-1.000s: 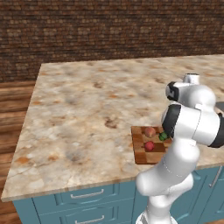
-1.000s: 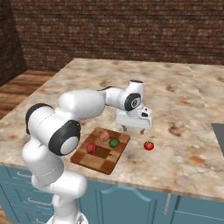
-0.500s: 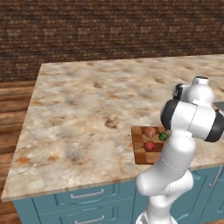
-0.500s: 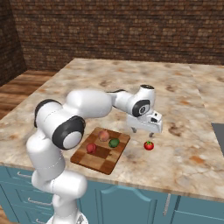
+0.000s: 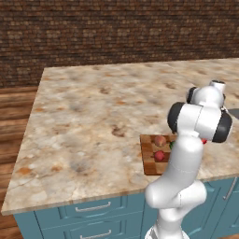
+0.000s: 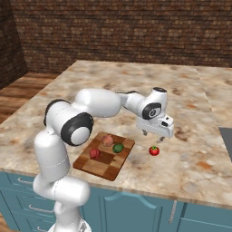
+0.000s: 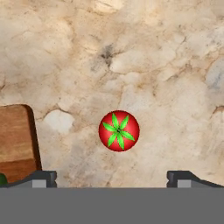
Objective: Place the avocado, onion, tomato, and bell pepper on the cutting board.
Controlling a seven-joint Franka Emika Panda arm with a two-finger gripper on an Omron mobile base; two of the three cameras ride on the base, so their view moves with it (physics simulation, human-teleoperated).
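The desk (image 6: 195,113) has a smooth, mottled beige stone top like polished marble, set over matt teal painted cabinet fronts (image 5: 93,212) with small metal-looking handles, against a rough dark brick wall (image 6: 113,31) and a wooden plank floor (image 5: 14,121). The cutting board (image 6: 97,165) is wood in light and dark brown blocks with a smooth finish, and the tomato (image 7: 119,131) is glossy red with a flat green star of leaves. The arm (image 6: 97,104) has a smooth white plastic-like shell with glossy dark joints.
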